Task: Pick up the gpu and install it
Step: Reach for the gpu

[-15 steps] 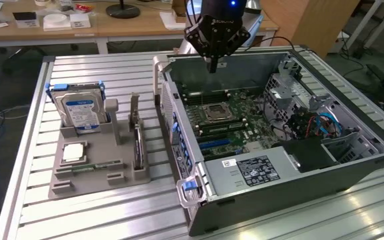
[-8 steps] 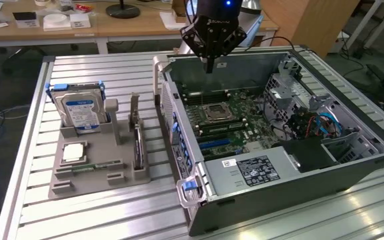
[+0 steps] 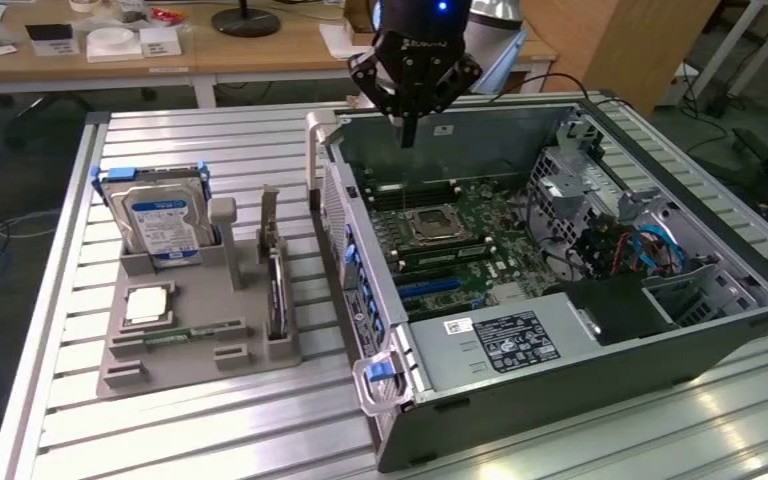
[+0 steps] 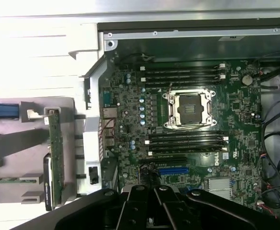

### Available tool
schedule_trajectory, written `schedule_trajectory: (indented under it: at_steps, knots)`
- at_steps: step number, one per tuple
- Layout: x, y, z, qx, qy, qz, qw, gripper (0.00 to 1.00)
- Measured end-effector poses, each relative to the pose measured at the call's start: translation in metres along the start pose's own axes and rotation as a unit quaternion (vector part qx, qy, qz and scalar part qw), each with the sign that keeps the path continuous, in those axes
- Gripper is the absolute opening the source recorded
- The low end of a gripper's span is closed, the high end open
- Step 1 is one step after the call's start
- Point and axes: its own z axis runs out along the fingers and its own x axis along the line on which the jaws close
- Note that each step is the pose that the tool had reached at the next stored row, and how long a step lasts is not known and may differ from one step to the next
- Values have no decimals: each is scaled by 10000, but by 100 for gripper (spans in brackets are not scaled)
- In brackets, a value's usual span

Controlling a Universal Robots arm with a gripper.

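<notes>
Well apart from the gripper (image 3: 408,130), whose jaws sit together on nothing above the open computer case (image 3: 624,350), the gpu (image 3: 277,288) stands on edge along the case-side edge of the grey holder (image 3: 184,362) (light, stiff, fragile, I judge), best pinched across its bare upper board edge.

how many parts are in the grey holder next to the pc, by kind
hard drive: 1
cpu: 1
memory stick: 1
gpu: 1
total: 4
</notes>
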Motion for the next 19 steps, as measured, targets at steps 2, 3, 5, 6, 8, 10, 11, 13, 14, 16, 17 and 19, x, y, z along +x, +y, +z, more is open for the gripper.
schedule_trajectory:
  at_steps: [2, 3, 5, 6, 8, 10, 11, 13, 14, 16, 17, 19]
  knots:
    - [46, -3, 0, -1, 0, 0, 10000, 11]
    - [65, -5, 0, 0, -1, 0, 10000, 11]
    - [113, -9, 0, 0, 0, -1, 10000, 11]
    - [138, -11, 0, 0, 0, -1, 10000, 11]
    - [197, -15, -1, 0, 0, 0, 10000, 11]
    - [263, -20, -1, 0, 0, 1, 10000, 11]
    - [295, -22, -2, 0, 0, 1, 10000, 11]
    - [360, -27, -2, 0, -1, 4, 10000, 11]
    - [397, -30, -2, 0, -1, 6, 10000, 11]
    - [474, -36, -3, 0, -1, 8, 10000, 11]
    - [512, -39, -3, 0, -1, 10, 10000, 11]
    - [587, -44, -4, 0, -1, 14, 10000, 11]
